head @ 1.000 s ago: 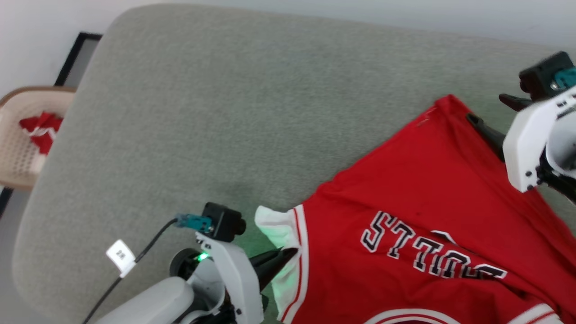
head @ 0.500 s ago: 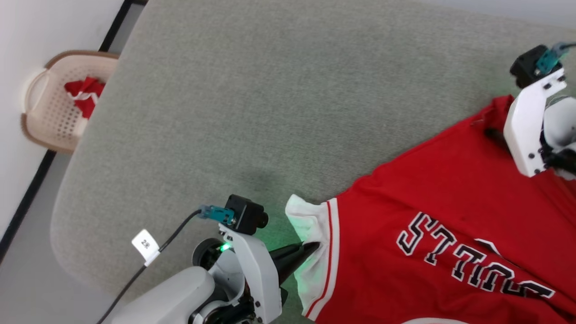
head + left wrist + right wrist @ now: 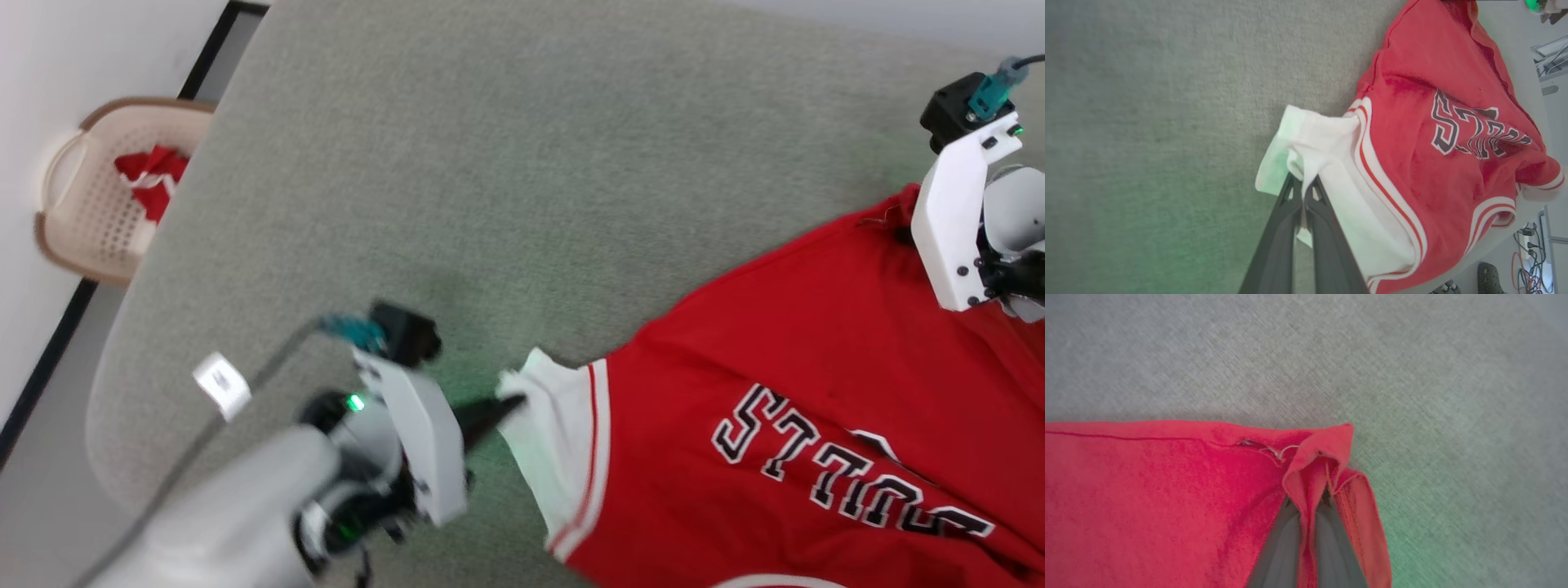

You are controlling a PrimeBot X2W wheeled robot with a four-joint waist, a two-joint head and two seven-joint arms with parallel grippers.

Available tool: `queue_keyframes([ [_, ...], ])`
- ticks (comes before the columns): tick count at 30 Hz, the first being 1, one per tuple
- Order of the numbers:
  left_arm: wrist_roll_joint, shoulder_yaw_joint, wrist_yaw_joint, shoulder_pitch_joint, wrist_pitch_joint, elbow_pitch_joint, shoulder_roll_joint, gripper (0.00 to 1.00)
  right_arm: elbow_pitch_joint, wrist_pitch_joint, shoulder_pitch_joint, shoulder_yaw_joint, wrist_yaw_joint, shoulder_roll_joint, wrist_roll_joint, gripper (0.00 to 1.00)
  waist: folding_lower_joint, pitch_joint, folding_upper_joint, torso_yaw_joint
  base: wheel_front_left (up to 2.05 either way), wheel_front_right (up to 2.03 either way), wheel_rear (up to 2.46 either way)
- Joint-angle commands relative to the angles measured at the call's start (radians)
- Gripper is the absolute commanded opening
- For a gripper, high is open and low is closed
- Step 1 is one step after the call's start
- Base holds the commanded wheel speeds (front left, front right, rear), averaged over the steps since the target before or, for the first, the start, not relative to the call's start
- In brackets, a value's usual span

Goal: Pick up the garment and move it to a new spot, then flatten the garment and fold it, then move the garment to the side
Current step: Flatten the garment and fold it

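The garment [image 3: 784, 343], a red jersey with black, white-outlined letters across it, lies spread over the near right part of the grey desk [image 3: 490, 163], printed side up. Its white sleeve [image 3: 555, 425], trimmed with red stripes, points toward the middle of the desk. A red corner [image 3: 1327, 445] of the body reaches toward the far right edge. In the left wrist view the far side of the jersey runs out to an edge of the desk.

The left tool [image 3: 1302, 185] is clamped on the white sleeve. Its two dark fingers are pressed together, with a fold of white cloth bunched at their tips. The right tool [image 3: 1318, 500] is clamped on the red corner, fingers together. Red cloth is pinched between them and folded over their tips, and a hem seam with a loose pale thread lies just beside. In the head view that arm's white bracket covers most of those fingers.

Beyond the desk's left edge a beige perforated basket [image 3: 73, 220] stands on the floor by the wall. Red and white cloth [image 3: 151, 175] lies in it.
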Motion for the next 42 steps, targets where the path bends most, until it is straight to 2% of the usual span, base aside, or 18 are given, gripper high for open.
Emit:
queue_keyframes([
  [1,-0.004,0.014,0.016,-0.036,0.023,-0.009,0.02,0.0,0.009,-0.008,0.008,0.018,-0.002,-0.019,0.002,0.0,0.0,-0.038,-0.0001,-0.037,0.0,0.0,0.0],
  [2,-0.004,0.014,0.016,-0.036,0.023,-0.009,0.02,0.0,0.009,-0.008,0.008,0.018,-0.002,-0.019,0.002,0.0,0.0,-0.038,-0.0001,-0.037,0.0,0.0,0.0],
  [3,-0.007,0.038,0.042,-0.09,0.062,-0.022,0.051,0.0,-0.01,-0.035,-0.014,0.021,-0.001,-0.021,0.011,0.0,0.0,-0.065,-0.0001,-0.061,0.0,0.0,0.0],
  [5,0.008,0.049,0.063,-0.147,0.109,-0.031,0.085,0.0,-0.031,-0.064,-0.028,0.034,-0.001,-0.027,0.013,0.0,0.0,-0.094,-0.0001,-0.086,0.0,0.0,0.0],
  [6,0.008,0.049,0.063,-0.147,0.109,-0.031,0.085,0.0,-0.031,-0.064,-0.028,0.034,-0.001,-0.027,0.013,0.0,0.0,-0.094,-0.0001,-0.086,0.0,0.0,0.0],
  [9,0.035,0.075,0.078,-0.279,0.188,-0.027,0.134,0.0,-0.079,-0.125,-0.048,0.052,-0.001,-0.041,0.025,0.0,0.0,-0.152,-0.0001,-0.139,0.0,0.0,0.0],
  [11,0.051,0.082,0.08,-0.344,0.223,-0.012,0.146,0.0,-0.1,-0.16,-0.064,0.054,-0.001,-0.046,0.028,0.0,0.0,-0.183,-0.0001,-0.163,0.0,0.0,0.0],
  [18,0.116,0.089,0.054,-0.525,0.283,0.106,0.143,0.0,-0.113,-0.26,-0.107,0.043,-0.001,-0.05,-0.005,0.0,0.0,-0.274,-0.0001,-0.228,0.0,0.0,0.0],
  [28,0.231,0.092,-0.035,-0.786,0.242,0.363,0.083,0.0,-0.115,-0.388,-0.189,-0.019,-0.001,-0.037,-0.048,0.0,0.0,-0.379,-0.0001,-0.308,0.0,0.0,0.0],
  [35,0.255,0.091,-0.071,-0.902,0.23,0.473,0.04,0.0,-0.101,-0.396,-0.224,-0.074,-0.001,-0.03,-0.058,0.0,0.0,-0.347,-0.0001,-0.33,0.0,0.0,0.0],
  [42,0.303,0.1,-0.091,-1.03,0.153,0.539,0.012,0.0,-0.012,-0.448,-0.321,-0.143,-0.001,0.017,-0.137,0.0,0.0,-0.147,-0.0001,-0.346,0.0,0.0,0.0],
])
